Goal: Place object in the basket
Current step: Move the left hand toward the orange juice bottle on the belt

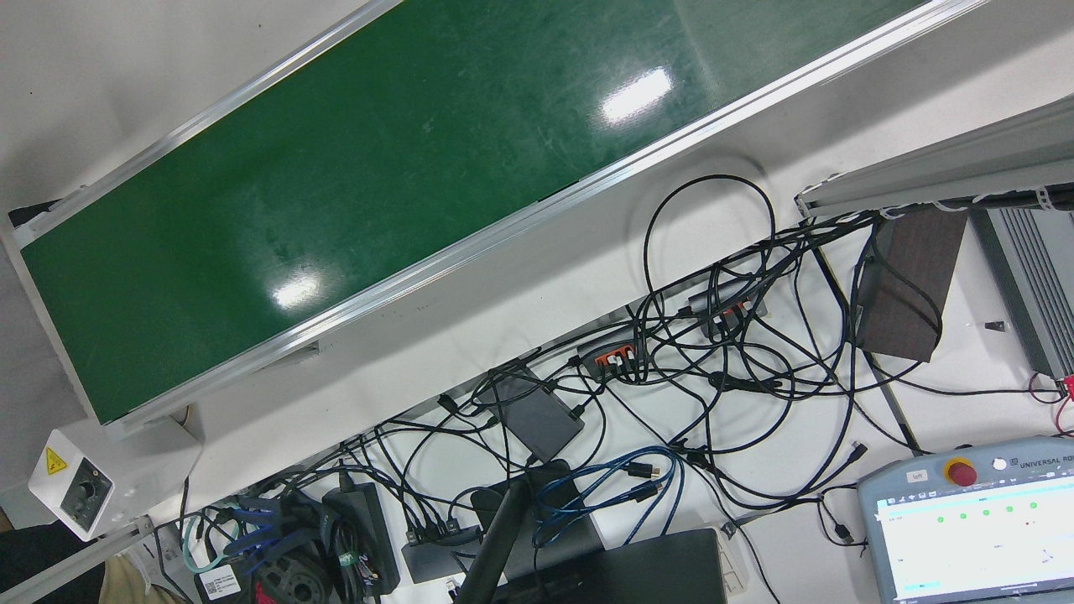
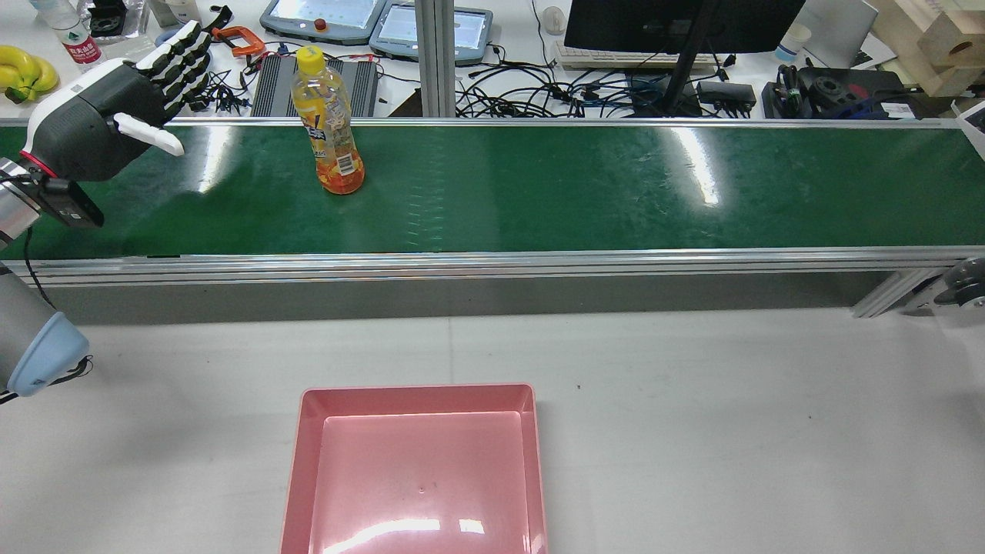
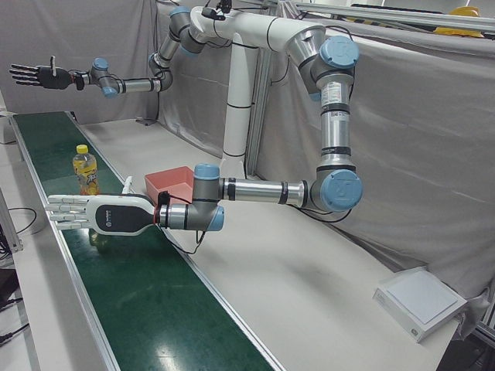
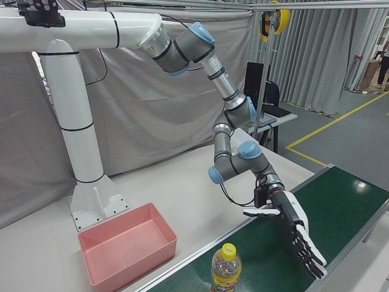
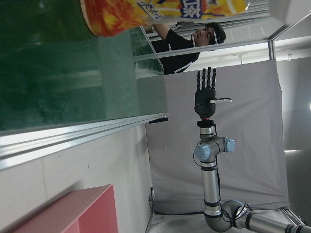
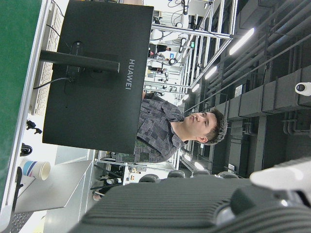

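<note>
A: Start with the biggest thing. What carries the load?

B: The green conveyor belt (image 2: 539, 185), running left to right across the far side of the station, with the white table (image 2: 692, 431) on the near side of it in the rear view.

A: And the basket?

B: A pink basket (image 2: 419, 469) on the table at the near edge, empty as far as I can see, well apart from the belt.

A: The hands?

B: The left hand (image 2: 108, 115) hangs over the left end of the belt, fingers stretched out flat and spread, holding nothing. The right hand (image 3: 35, 75) hangs raised far along the belt in the left-front view, also flat and spread, empty.

A: Where is the object?

B: The orange drink bottle (image 2: 331, 123) stands upright on the belt, yellow cap up, just right of the left hand and not touching it.

A: So which step?

B: I judge it the approach; nothing is grasped yet. Next the left hand would need to move right to the bottle's side, wrap its fingers round the body, then lift and carry it nearward to the basket.
</note>
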